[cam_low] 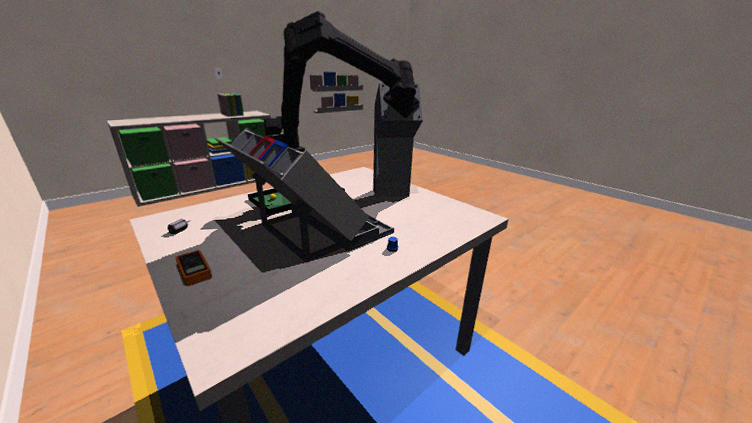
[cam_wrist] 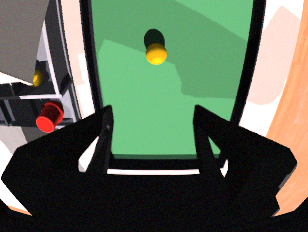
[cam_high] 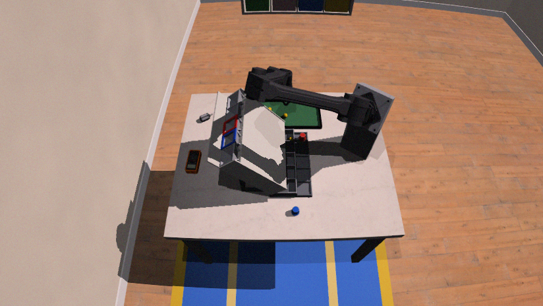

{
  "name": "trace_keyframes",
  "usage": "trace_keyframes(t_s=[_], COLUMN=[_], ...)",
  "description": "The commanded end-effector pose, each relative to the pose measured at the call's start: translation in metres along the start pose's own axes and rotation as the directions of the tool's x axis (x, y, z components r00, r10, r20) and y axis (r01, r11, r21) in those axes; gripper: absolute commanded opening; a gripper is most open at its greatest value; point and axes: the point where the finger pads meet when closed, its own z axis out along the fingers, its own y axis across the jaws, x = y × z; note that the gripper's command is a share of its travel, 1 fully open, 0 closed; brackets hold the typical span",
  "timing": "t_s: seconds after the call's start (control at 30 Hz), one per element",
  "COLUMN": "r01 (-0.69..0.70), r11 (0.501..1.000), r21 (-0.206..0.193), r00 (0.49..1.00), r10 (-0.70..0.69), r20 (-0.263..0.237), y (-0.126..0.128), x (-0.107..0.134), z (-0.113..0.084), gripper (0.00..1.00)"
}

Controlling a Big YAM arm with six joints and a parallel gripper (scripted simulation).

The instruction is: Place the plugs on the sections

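The desk (cam_high: 341, 212) (cam_low: 291, 306) (cam_wrist: 275, 75) carries everything of the task. The arm (cam_high: 308, 98) (cam_low: 353, 52) reaches from its stand, close to the edge farthest from the pale wall. The sloping pipe box (cam_high: 261, 128) (cam_low: 323, 192) stands between this edge and the wall-side edge. High on it are the red-banded funnel (cam_high: 230, 119) (cam_low: 268, 138) and the blue-banded funnel (cam_high: 229, 144) (cam_low: 278, 143). The marble tray (cam_high: 319, 113) (cam_low: 256, 204) (cam_wrist: 257, 50) lies toward the edge opposite the blue mat.

The fingers are spread, with nothing between them, above this tray. A yellow marble (cam_high: 285, 115) (cam_wrist: 156, 54) lies there, a little ahead of them.

The red plug (cam_high: 302, 136) (cam_wrist: 49, 117) stands in the front part of the end section nearest the tray, and one marble (cam_high: 290, 138) (cam_wrist: 37, 78) rests behind it. So I judge that the red part is probably finished. The blue plug (cam_high: 295, 210) (cam_low: 392, 244) stands upright on bare desk, near the mat-side edge, and is not yet placed.

The step in hand seems to be fetching a marble for the blue test. The next move should center the fingers over it, go down without touching the tray wall, and close gently, because a round thing may roll away. Then it should be dropped into the blue-banded funnel from close above, and its exit section watched.
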Motion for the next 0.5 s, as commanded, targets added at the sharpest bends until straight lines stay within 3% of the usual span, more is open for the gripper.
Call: trace_keyframes(t_s=[0.0,0.47], r01=[-0.015,-0.020], r11=[1.000,1.000], r21=[0.007,0.007], r00=[1.000,1.000], r10=[0.015,0.020], r20=[0.014,0.013], y=[-0.0083,-0.0083], x=[0.0028,0.0032], z=[-0.0129,-0.0128], gripper=[0.56,0.56])
